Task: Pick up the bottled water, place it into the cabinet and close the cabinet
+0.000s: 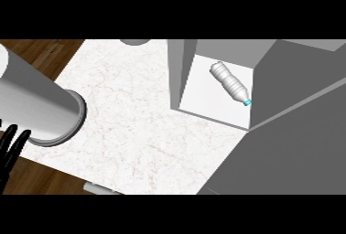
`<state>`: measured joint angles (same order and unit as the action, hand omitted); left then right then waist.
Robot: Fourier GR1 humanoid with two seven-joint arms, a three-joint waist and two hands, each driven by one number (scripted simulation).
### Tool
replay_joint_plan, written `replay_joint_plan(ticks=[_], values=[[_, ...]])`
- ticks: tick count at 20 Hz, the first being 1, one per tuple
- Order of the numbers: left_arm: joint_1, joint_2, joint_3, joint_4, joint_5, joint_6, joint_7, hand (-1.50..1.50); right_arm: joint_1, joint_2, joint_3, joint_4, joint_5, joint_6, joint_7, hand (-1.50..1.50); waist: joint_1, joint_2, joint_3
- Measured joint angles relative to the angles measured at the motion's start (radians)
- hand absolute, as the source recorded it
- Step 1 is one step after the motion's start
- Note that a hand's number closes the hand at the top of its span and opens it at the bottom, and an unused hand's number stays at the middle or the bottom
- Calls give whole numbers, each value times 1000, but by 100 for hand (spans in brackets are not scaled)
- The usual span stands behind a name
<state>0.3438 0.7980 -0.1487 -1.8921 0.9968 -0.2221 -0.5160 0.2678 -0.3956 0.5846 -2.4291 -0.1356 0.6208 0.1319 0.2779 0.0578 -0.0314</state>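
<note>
The bottled water [229,82], clear with a blue cap, lies on its side on the white floor of the grey cabinet [182,68] at the upper right, cap pointing toward the front right. No hand touches it. The cabinet door [290,151] stands open, a large grey panel reaching to the lower right. A large grey-white cylinder crosses the left edge, and the black fingers of my left hand [12,144] hang straight at the lower left, off the counter's edge, holding nothing. My right hand does not show.
The white marble counter [135,119] spreads between the grey-white cylinder and the cabinet. A grey rounded object [135,42] sits at the counter's far edge, and a small grey piece [101,188] at its near edge. Wooden floor [40,48] lies to the left.
</note>
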Motion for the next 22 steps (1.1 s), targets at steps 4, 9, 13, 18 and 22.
replay_joint_plan(ticks=[4,9,13,18,22], values=[[-6,4,8,8,2,-11,-2,-150,-5,12,-1,26,-54,12,-9,150,6,7,1],[-11,6,15,18,9,-22,-2,-150,-56,54,-5,81,-113,-21,49,150,-2,8,4],[-12,12,24,27,16,-26,3,-150,-161,80,-30,131,-112,-40,130,150,-7,0,5],[-12,9,28,46,24,-36,2,-150,-321,125,-59,238,-106,-63,232,150,-14,-8,7],[-12,9,32,58,32,-43,5,-150,-443,176,-74,324,-108,-81,301,150,-23,-12,11]])
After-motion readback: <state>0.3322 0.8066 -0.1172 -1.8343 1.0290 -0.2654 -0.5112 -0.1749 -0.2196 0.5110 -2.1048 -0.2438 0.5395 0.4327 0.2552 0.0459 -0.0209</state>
